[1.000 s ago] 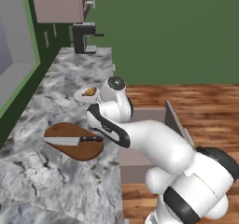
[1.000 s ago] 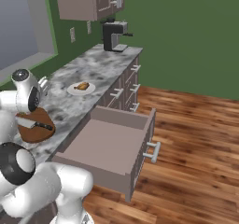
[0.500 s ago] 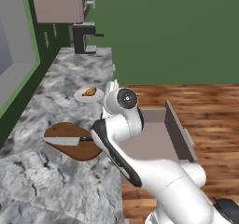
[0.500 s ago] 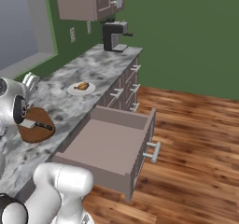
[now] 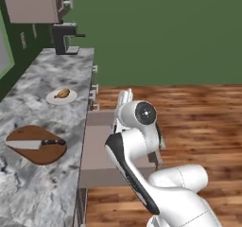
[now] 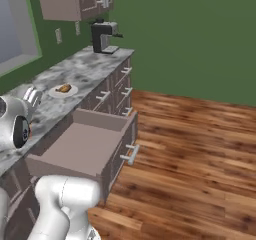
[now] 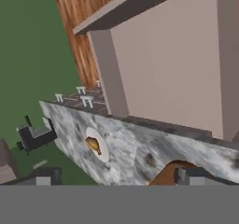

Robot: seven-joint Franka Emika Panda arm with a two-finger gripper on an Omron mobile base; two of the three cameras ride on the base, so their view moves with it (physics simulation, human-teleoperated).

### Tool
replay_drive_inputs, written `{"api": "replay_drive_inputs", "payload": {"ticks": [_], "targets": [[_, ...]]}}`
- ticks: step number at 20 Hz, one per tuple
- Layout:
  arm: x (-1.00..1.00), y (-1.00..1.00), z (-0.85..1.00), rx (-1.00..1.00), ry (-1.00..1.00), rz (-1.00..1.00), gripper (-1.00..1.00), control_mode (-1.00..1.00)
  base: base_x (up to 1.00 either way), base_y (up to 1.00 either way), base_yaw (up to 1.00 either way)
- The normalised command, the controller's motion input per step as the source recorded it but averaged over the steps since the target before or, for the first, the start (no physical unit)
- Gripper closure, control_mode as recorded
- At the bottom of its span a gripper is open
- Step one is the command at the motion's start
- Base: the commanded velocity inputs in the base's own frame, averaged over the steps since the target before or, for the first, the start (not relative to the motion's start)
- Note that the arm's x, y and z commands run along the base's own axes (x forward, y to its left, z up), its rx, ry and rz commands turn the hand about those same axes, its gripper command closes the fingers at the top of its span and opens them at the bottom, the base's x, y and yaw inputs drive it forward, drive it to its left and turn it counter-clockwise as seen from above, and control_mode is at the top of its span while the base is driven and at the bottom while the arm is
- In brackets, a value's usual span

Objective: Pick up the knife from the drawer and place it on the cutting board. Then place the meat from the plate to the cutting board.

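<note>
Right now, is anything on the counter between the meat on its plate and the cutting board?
Nothing visible. Bare marble counter separates the white plate holding the meat from the cutting board. The knife already lies across the board, leaving room beside it.

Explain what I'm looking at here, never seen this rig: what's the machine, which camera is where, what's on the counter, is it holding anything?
It is a rendered kitchen with a white robot arm on a base that can drive. Two pictures come from cameras on that base, behind the arm to its left and right. The third comes from a camera on the hand, looking along its fingers, so it is tilted.

On the marble counter lies a dark wooden cutting board with the knife on it. Further along, a small white plate carries the meat. A black coffee machine stands at the far end. Below the counter, the drawer is pulled out.

The hand is open and holds nothing.
</note>
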Motion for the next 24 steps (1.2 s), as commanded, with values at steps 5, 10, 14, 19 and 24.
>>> {"api": "replay_drive_inputs", "payload": {"ticks": [5,10,14,19,24], "targets": [[0.00,0.00,0.00,0.00,0.00,0.00,-1.00,1.00,-0.68,-1.00,0.00],[0.00,0.00,0.00,0.00,0.00,0.00,-1.00,1.00,0.03,-1.00,0.07],[0.00,0.00,0.00,0.00,0.00,0.00,-1.00,1.00,0.28,-1.00,0.22],[0.00,0.00,0.00,0.00,0.00,0.00,-1.00,1.00,0.78,-0.73,0.35],[0.00,0.00,0.00,0.00,0.00,0.00,-1.00,1.00,1.00,-0.55,0.37]]}}
